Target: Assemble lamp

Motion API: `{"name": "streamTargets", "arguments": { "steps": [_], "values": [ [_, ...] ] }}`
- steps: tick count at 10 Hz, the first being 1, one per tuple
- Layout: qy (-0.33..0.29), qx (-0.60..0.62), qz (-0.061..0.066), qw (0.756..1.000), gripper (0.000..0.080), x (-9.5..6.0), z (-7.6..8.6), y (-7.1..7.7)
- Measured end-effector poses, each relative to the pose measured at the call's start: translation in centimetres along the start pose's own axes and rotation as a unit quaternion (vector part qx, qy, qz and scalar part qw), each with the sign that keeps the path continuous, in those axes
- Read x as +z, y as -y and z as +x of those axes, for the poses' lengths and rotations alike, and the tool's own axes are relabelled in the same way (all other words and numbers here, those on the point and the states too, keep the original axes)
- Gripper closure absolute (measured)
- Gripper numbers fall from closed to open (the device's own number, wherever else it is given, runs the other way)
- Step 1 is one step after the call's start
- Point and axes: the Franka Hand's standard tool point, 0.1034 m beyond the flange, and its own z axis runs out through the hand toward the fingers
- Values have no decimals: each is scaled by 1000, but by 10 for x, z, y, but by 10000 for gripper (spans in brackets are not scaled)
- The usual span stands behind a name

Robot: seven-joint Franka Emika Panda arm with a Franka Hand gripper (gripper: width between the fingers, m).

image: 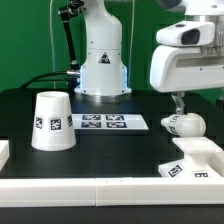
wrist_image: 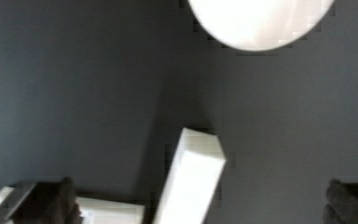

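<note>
The round white bulb [image: 183,125] lies on the black table at the exterior view's right; in the wrist view it shows as a white oval [wrist_image: 256,20]. My gripper [image: 178,103] hangs higher than the bulb and to its right, apart from it. In the wrist view the gripper [wrist_image: 194,198] is open and empty, with its dark fingers [wrist_image: 34,200] far apart. The flat square base [image: 195,158] with its neck sits in front of the bulb. A white edge [wrist_image: 197,180] between the fingers may belong to it. The cone-shaped shade [image: 52,120] stands at the left.
The marker board [image: 100,122] lies flat at the table's middle, in front of the robot's pedestal [image: 100,70]. A white rail [image: 90,190] runs along the table's front edge, with a white block [image: 3,152] at the far left.
</note>
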Motion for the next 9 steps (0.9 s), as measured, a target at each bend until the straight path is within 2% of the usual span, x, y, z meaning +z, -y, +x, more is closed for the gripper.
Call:
{"name": "streamTargets", "arguments": {
  "steps": [2, 6, 8, 9],
  "values": [
    [11, -20, 3, 1000, 101, 8, -11, 8],
    [9, -20, 3, 1000, 101, 7, -10, 7],
    [1, -81, -14, 997, 101, 12, -15, 32],
    [4, -92, -16, 996, 101, 15, -17, 40]
  ]
}}
